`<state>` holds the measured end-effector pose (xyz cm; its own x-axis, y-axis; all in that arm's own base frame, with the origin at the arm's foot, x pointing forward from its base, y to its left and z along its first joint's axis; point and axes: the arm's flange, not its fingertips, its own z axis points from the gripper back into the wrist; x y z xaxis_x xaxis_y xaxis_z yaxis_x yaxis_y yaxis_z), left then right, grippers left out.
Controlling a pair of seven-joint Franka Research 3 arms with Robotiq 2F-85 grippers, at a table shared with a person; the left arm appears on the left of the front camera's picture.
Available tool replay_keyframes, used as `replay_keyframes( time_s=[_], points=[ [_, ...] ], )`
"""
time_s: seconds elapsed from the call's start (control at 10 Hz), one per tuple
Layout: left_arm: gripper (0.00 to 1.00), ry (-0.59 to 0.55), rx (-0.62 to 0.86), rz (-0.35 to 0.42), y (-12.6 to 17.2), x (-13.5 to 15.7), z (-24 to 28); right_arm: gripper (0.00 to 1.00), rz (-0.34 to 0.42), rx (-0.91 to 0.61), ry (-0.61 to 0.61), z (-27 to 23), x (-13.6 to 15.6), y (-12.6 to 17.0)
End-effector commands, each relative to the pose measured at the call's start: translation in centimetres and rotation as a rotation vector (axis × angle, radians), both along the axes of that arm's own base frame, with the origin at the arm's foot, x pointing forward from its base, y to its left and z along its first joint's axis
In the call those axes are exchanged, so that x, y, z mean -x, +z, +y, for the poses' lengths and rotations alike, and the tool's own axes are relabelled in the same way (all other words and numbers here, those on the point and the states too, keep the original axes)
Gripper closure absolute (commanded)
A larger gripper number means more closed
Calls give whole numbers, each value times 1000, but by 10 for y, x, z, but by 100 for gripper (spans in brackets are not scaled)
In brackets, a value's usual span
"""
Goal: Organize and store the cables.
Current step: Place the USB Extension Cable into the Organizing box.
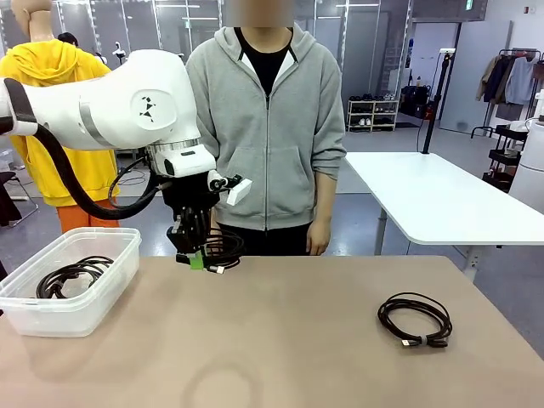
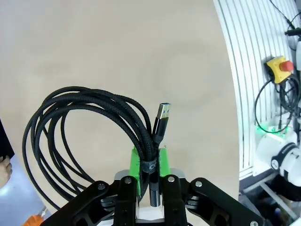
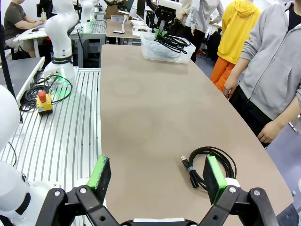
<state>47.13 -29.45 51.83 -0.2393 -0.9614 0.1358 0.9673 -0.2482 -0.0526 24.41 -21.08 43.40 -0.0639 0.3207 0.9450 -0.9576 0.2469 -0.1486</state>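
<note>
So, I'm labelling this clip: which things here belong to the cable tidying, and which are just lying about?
Job: cable coil clamped in the left gripper; second coil in the clear bin; third coil loose on the table.
Lying about: emergency-stop box; white side table.

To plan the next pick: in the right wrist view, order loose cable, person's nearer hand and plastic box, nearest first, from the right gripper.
1. Loose cable, on the table beside the right gripper.
2. Person's nearer hand, beyond the table's edge.
3. Plastic box, at the table's far end.
</note>
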Motion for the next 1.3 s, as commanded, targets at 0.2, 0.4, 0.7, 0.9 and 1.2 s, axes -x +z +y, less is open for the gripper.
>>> replay_keyframes(
  time_s=[0.2,0.4,0.7,0.9,1.2],
  points=[
    [82,-218,28,-91,37,-26,89,0,-6,-14,-9,3,1,1],
    [82,-243,40,-137,35,-40,178,0,-6,-14,-9,3,1,1],
    [82,-164,-1,-196,12,-53,296,0,-6,-14,-9,3,1,1],
    [82,-110,59,-160,-22,-62,325,0,-6,-14,-9,3,1,1],
    [82,-32,-2,-195,-74,-83,325,0,-6,-14,-9,3,1,1]
  ],
)
